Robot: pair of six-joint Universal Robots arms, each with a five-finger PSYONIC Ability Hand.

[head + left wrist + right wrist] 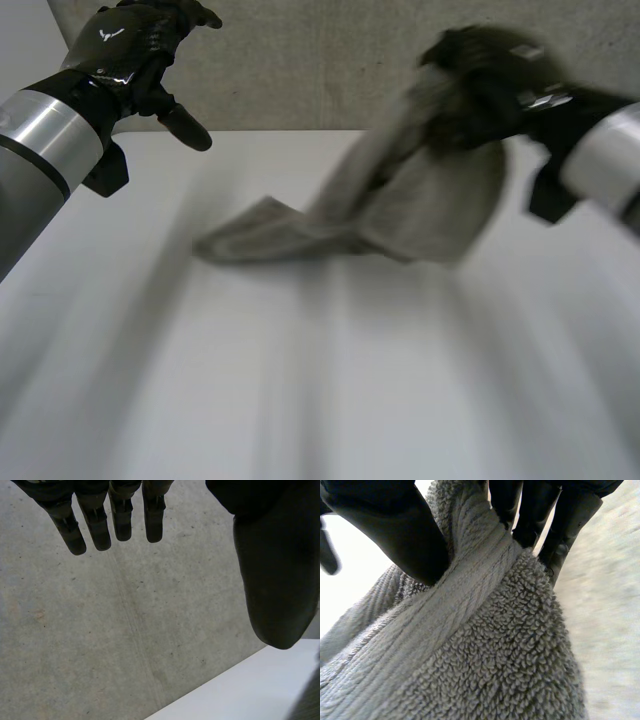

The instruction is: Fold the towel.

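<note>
The right robot hand (478, 75) pinches the grey terry towel (425, 205) by a bunched edge, its other end on the white surface (300, 390). The left robot hand (130, 50) hovers released, well apart.

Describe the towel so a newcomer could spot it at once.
On the white table, look at the far side, right of the middle. The towel is the grey looped cloth there, one end lying on the table, the other lifted, pinched by the right hand. Nothing else here is soft; the left hand is open and apart from it.
</note>
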